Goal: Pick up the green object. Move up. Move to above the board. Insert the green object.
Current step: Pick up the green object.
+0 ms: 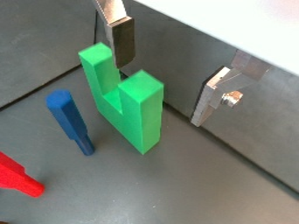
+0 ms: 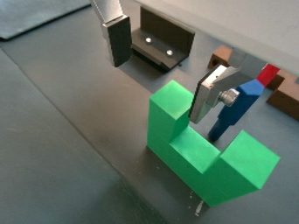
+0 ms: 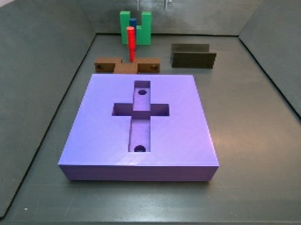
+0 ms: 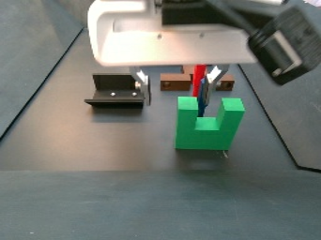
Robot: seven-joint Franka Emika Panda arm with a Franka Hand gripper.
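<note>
Gripper: the gripper (image 1: 163,74) hangs low at the far end of the floor, above the green object and off to one side of it; in both wrist views its two silver fingers (image 2: 214,94) stand well apart, one near a prong of the block and the other off to the side, and neither pad clearly touches it, so the jaws are wide and hold nothing
Green object: the green object (image 1: 126,98) stands upright on the dark floor with its two prongs pointing up and its base down; in a side view (image 4: 207,122) it sits right under the white body of the arm
Finger placement: in a wrist view one finger (image 1: 118,35) is just behind one prong, the other is off to the side, apart from the other prong
Board: the board (image 3: 143,132) lies flat in the middle of the floor, well apart from the green object (image 3: 126,21), its cross-shaped recess and two round holes face up and are unfilled
Blue peg: a blue peg (image 1: 73,122) stands just beside the green object
Red peg: a thin red peg (image 3: 132,41) stands between the board and the green object
Brown block: a small brown block (image 3: 127,64) lies near the board's far edge
Olive block: a dark olive block (image 3: 194,56) sits to the side of the brown block
Fixture: the fixture (image 4: 115,93) stands on the floor near the green object, apart from it
</note>
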